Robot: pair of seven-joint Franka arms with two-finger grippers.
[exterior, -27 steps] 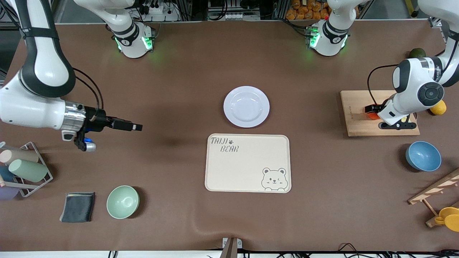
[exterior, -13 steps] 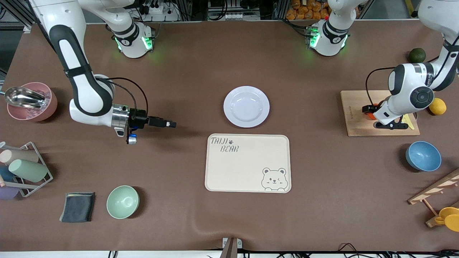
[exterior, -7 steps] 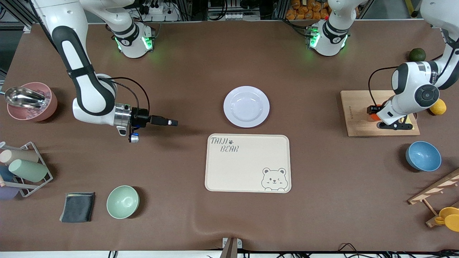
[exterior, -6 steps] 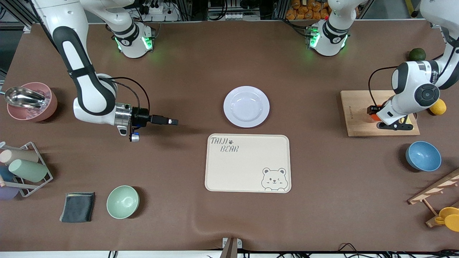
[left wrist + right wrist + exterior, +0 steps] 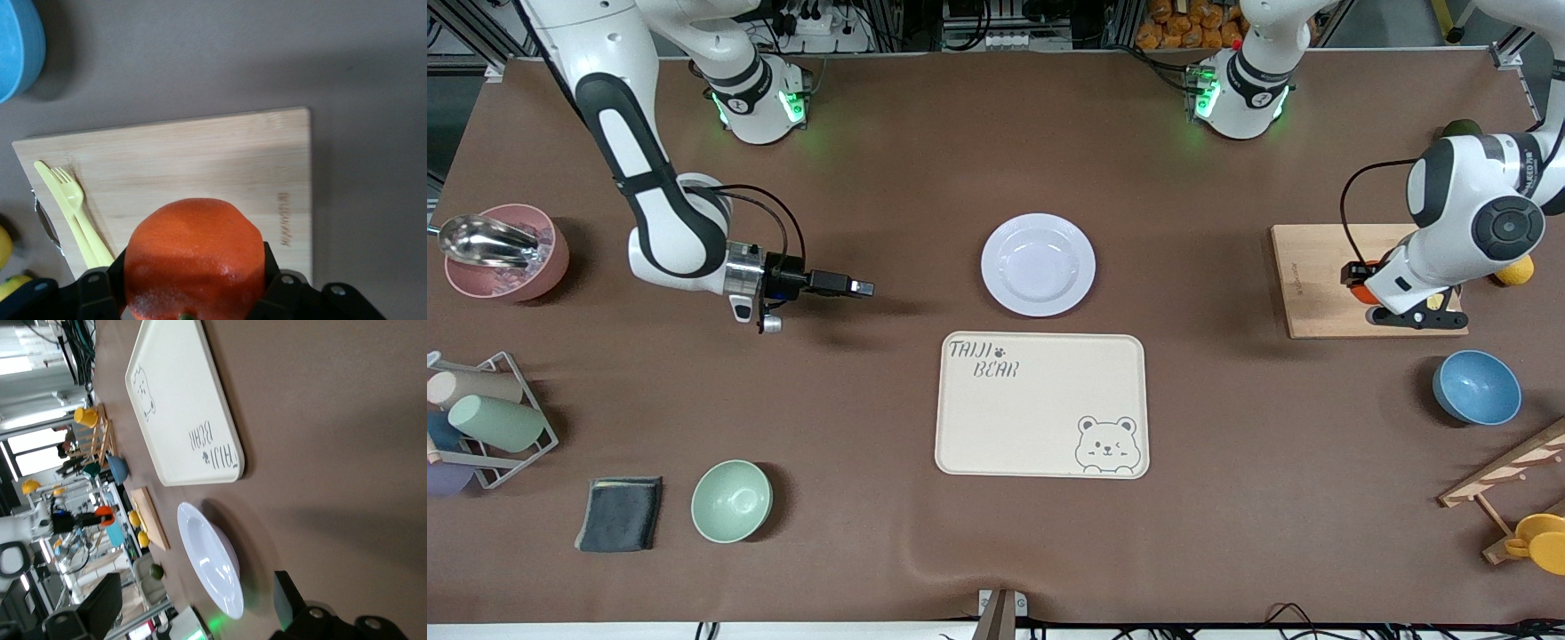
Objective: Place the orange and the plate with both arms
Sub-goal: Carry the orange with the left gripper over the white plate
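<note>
The orange (image 5: 1357, 289) is a small reddish-orange fruit clamped between the fingers of my left gripper (image 5: 1357, 283), over the wooden cutting board (image 5: 1316, 276) at the left arm's end of the table. In the left wrist view the orange (image 5: 193, 257) fills the space between the black fingers (image 5: 101, 285). The plate (image 5: 1038, 264), pale lavender-white, lies on the table mid-way between the arms, just farther from the front camera than the tray. My right gripper (image 5: 863, 288) hangs low over the bare table, open and pointing at the plate (image 5: 210, 560), a short way off it.
A cream bear-printed tray (image 5: 1040, 404) lies nearer to the front camera than the plate. A yellow fork and knife (image 5: 73, 207) lie on the board. A blue bowl (image 5: 1476, 387), a lemon (image 5: 1516, 271), a green bowl (image 5: 731, 500), a pink bowl (image 5: 503, 253) and a cup rack (image 5: 480, 418) stand around.
My left gripper has shut on the orange over the board. The right arm has carried its open gripper a little closer to the plate.
</note>
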